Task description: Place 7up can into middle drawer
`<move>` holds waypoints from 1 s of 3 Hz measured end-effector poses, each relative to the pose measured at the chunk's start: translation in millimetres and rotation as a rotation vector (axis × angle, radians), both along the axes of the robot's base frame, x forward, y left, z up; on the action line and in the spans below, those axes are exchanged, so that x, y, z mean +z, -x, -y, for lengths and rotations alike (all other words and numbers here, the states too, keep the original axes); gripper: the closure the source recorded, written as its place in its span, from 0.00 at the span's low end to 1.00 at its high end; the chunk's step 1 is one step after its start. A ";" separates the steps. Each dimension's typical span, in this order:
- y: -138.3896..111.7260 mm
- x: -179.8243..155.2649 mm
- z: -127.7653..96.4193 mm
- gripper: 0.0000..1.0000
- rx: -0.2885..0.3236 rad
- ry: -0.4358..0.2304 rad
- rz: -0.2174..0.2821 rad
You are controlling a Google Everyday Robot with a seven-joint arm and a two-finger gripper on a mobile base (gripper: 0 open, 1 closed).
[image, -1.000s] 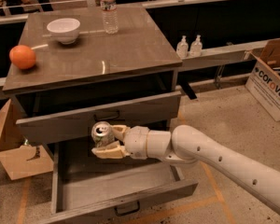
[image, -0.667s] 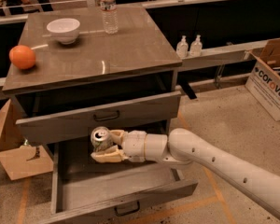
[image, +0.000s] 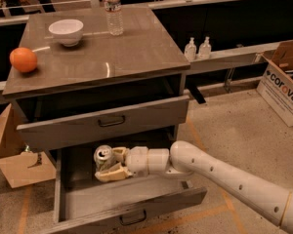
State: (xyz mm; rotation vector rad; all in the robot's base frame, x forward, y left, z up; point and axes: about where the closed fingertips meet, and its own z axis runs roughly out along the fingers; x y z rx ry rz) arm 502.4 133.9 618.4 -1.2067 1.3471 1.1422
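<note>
The gripper [image: 107, 164] is inside the pulled-out middle drawer [image: 133, 212], its fingers [image: 110, 173] clamped around the upright 7up can [image: 103, 155]. The can is held over the drawer's back half, below the slightly open upper drawer [image: 105, 123]. On the grey table [image: 136, 52] are an orange [image: 23, 60], a white bowl [image: 66, 31] and a water bottle [image: 113, 9]. Cardboard boxes [image: 283, 84] flank it on a speckled floor [image: 229, 126].

Only thing you can actually read is "corovan" in dark letters on the cardboard box [image: 282, 86] at the right edge of the frame. The 7up can [image: 103, 154], gripped by the gripper [image: 107, 165] at lower centre above the middle drawer [image: 158, 206], shows no legible print.
</note>
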 end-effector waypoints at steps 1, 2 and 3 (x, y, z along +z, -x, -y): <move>4.8 -21.9 -3.7 1.00 0.025 0.013 -0.004; 1.4 -53.4 -7.7 1.00 0.068 0.039 -0.004; -5.7 -78.4 -8.6 1.00 0.103 0.061 -0.002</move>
